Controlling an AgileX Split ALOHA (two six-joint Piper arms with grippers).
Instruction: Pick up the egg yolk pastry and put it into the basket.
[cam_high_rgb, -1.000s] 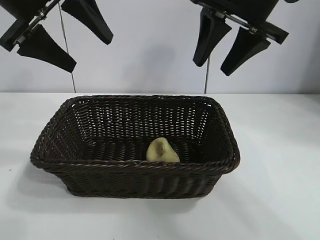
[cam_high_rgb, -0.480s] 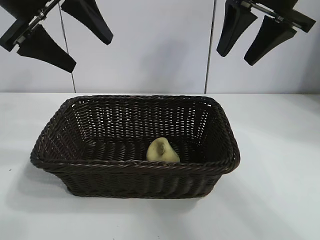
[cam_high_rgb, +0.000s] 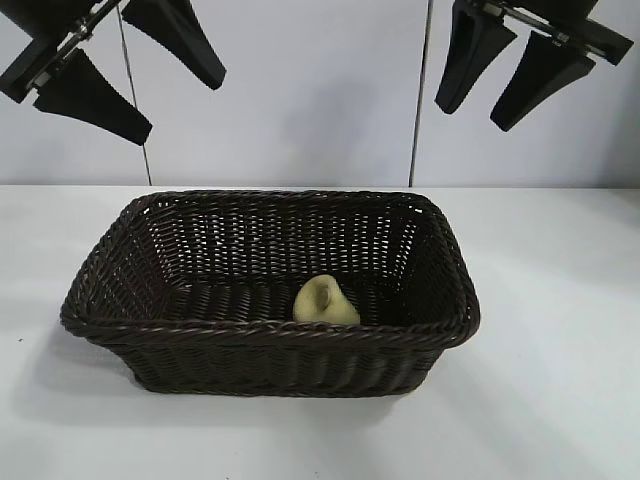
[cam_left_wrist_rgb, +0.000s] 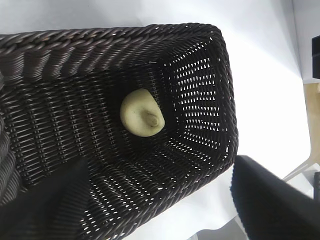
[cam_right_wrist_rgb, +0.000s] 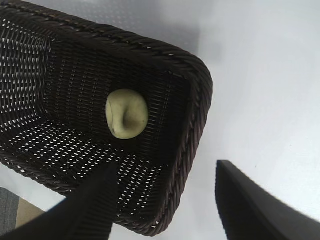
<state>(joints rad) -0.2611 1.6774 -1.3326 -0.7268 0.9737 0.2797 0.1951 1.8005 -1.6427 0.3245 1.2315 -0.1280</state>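
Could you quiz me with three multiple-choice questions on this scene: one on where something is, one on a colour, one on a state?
1. Where is the egg yolk pastry?
A. On the table beside the basket
B. Inside the basket, on its floor near the front wall
C. Between a gripper's fingers

2. What colour is the basket?
A. Dark brown
B. White
C. Red

3. How do the left gripper and right gripper stand?
A. Both shut on the pastry
B. Both open and empty, high above the basket
C. One down inside the basket

Answers: 1 B, the pastry lies on the woven floor in all three views. 2 A, the wicker is dark brown against the white table. 3 B, both pairs of fingers are spread apart with nothing between them.
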